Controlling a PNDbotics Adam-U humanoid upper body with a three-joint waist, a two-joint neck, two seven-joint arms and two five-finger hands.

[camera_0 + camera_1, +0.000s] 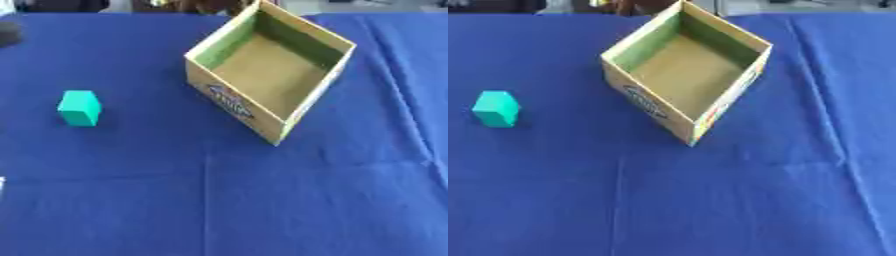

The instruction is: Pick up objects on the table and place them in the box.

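Observation:
A small teal block (80, 107) stands on the blue tablecloth at the left, well apart from the box. The open cardboard box (308, 102) sits at the upper middle, turned corner-on toward me, with a printed logo on its near-left wall. Its brown floor is bare and its inner walls look green. Neither of my hands shows in either eye view.
The blue cloth (219, 200) covers the whole table, with fold creases running down the middle and right. A dark rounded object (7, 34) shows at the far left edge. Dark shapes lie beyond the table's far edge.

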